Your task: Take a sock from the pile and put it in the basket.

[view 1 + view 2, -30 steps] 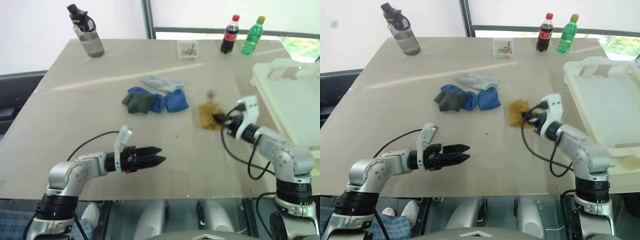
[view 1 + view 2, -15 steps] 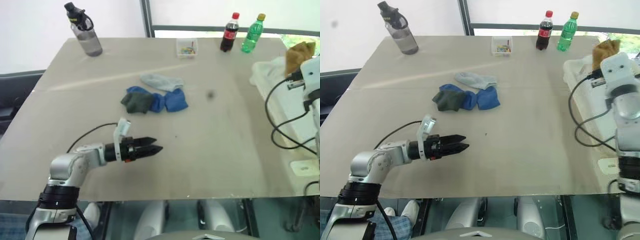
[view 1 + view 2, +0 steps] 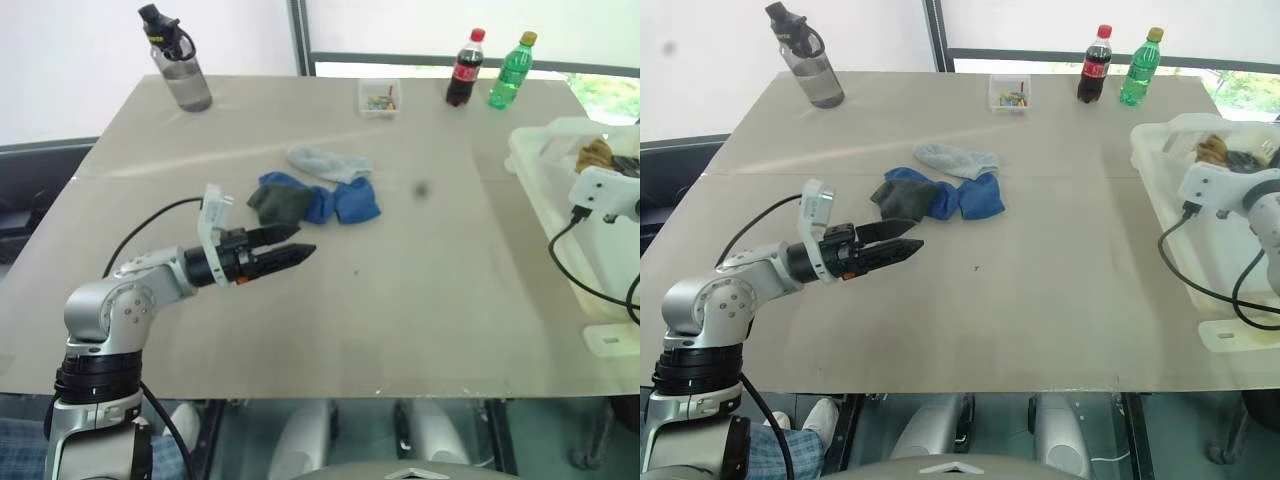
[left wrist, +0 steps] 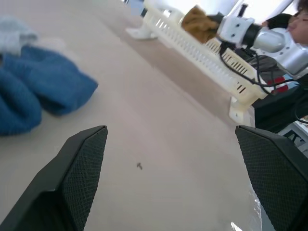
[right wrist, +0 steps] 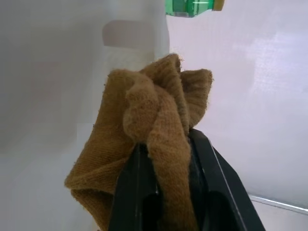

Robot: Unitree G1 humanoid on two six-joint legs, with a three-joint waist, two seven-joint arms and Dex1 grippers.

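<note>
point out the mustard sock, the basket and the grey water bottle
mustard sock (image 5: 144,144): right wrist view, bunched middle.
basket (image 3: 1155,190): right eye view, near wall.
grey water bottle (image 3: 185,80): left eye view, body.

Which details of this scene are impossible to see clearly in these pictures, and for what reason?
- Inside of the basket: the right arm crosses it and the right eye view's edge cuts it off.
- The mustard sock in the right gripper: its lower end leaves the right wrist view.
- Contents of the small clear box: too small in the eye views.
- The pile: the dark sock's underside is hidden by the blue ones.
</note>
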